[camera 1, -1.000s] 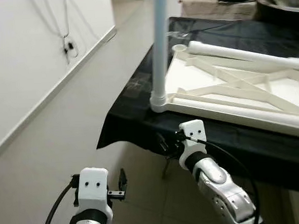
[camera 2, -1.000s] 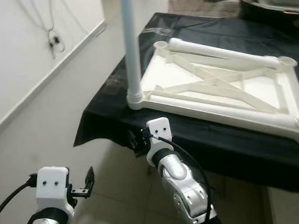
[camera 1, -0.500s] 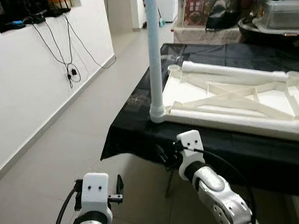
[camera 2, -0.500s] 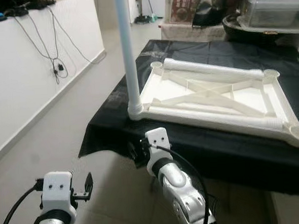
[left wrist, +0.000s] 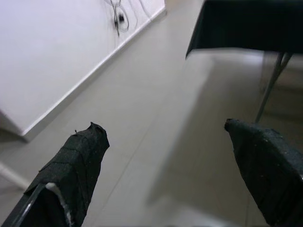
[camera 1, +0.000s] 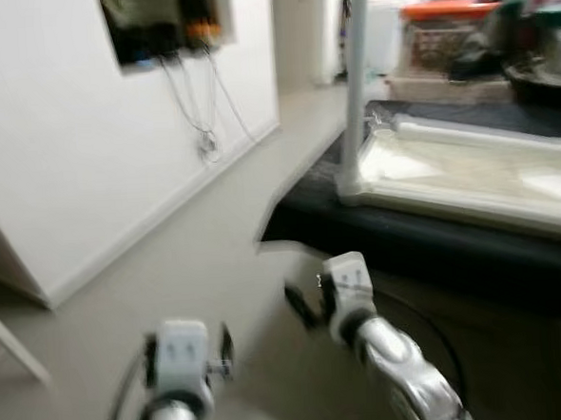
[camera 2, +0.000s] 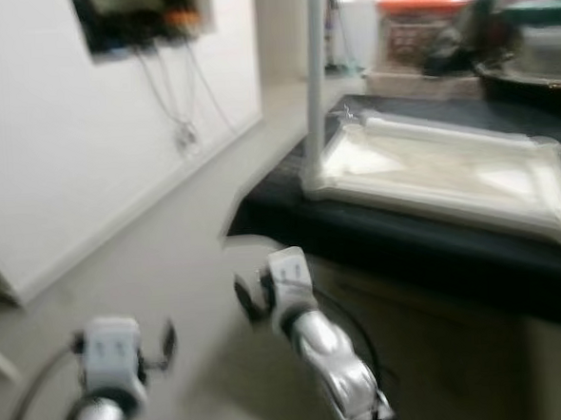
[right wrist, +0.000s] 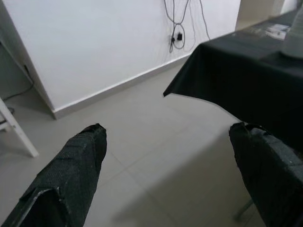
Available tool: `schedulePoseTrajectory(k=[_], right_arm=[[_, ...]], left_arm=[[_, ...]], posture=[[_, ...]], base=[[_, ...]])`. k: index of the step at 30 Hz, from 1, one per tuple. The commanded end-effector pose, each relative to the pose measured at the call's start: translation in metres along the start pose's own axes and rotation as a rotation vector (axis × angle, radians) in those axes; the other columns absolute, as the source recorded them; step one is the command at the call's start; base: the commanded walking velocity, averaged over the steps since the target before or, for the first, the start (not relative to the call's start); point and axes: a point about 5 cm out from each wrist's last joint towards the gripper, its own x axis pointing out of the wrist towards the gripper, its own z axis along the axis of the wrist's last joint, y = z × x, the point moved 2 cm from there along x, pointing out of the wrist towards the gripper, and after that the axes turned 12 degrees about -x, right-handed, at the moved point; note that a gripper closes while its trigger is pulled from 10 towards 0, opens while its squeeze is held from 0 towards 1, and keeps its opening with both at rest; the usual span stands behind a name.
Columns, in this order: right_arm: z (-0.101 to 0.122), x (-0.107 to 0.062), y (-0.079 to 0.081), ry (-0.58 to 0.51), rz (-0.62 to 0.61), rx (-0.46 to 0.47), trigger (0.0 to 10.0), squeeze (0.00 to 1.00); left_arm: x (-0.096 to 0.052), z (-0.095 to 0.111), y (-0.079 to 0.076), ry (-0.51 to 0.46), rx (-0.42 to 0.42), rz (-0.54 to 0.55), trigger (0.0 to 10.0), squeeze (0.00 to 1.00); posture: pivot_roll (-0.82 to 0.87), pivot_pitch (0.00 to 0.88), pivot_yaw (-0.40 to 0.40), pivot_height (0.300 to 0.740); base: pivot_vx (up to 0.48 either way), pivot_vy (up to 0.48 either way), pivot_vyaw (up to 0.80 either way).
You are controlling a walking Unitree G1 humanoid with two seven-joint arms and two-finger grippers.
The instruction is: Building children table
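we saw a blurred view: the white table frame (camera 2: 449, 166) lay upside down on a black cloth (camera 2: 396, 236) over a table to our right, with one white leg (camera 2: 313, 84) standing upright at its near left corner. our left gripper (left wrist: 165, 175) hung low over the pale floor (left wrist: 156, 118), fingers (left wrist: 78, 163) spread wide apart and holding nothing. our right gripper (right wrist: 165, 179) was also low, just short of the cloth's edge, fingers (right wrist: 80, 161) wide apart and empty. cables (camera 2: 174, 102) dangled down the white wall (camera 2: 58, 157) to our left
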Motion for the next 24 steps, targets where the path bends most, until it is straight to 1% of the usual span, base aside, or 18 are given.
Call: schedulePoseTrajectory(k=[1, 7, 20, 24], right_arm=[[-0.0011, 0.0006, -0.0049, -0.004, -0.015, -0.017, 10.0, 0.00], [-0.0001, 0.0028, -0.0039, -0.015, -0.012, -0.036, 10.0, 0.00], [-0.0002, 0.0049, -0.0034, -0.018, -0.012, -0.044, 10.0, 0.00], [-0.0001, 0.0053, -0.0038, -0.022, -0.016, -0.045, 10.0, 0.00]], left_arm=[[0.0036, -0.0012, -0.0031, -0.003, 0.006, -0.004, 10.0, 0.00], [0.0053, -0.0010, -0.0029, -0.014, 0.006, -0.008, 10.0, 0.00], [0.0076, -0.0004, -0.0012, -0.027, 0.007, -0.001, 10.0, 0.00], [0.0080, -0.0010, -0.0004, -0.024, -0.003, 0.001, 10.0, 0.00]], posture=[[0.07, 0.000, 0.003, 0.740], [0.07, 0.000, 0.000, 0.740], [0.07, 0.000, -0.004, 0.740], [0.07, 0.000, -0.006, 0.740]], base=[[0.000, 0.000, 0.00], [0.000, 0.000, 0.00], [0.000, 0.000, -0.77], [0.000, 0.440, -0.52]])
